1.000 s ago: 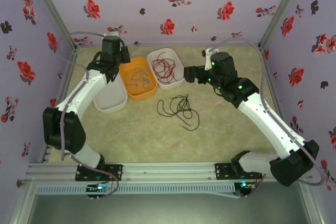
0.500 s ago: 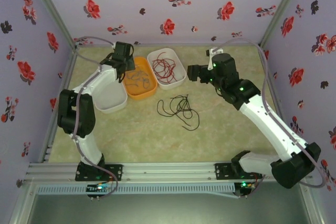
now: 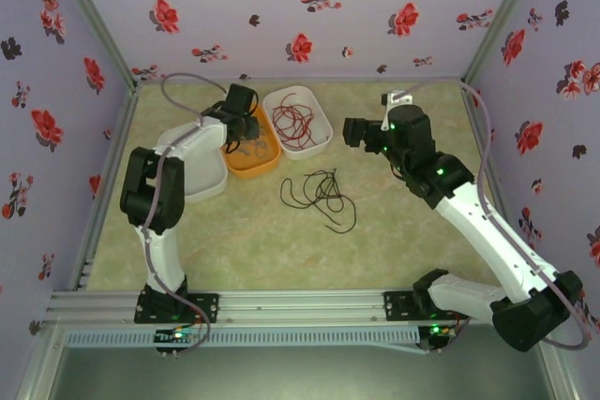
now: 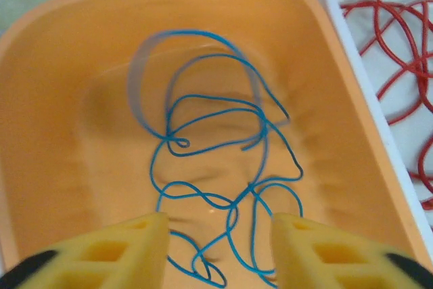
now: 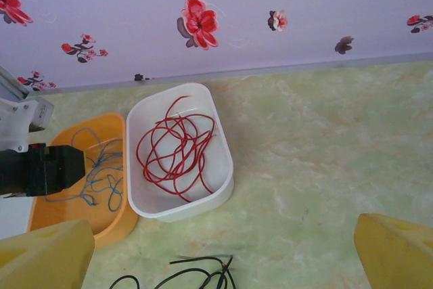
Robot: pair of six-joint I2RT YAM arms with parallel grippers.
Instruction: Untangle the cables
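Green marbled table top w/ three tubs side by side. Oblong white plastic tub holds coiled thin red cable. Orange plastic tub holds loose thin blue cable. Thin black cable lies looped on bare table, near tubs. Left gripper over orange tub, fingers spread, nothing pinched. Right gripper spread wide, empty.

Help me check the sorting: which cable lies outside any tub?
The black cable, loose on the table. The red cable sits in a white tub and the blue cable in the orange tub.
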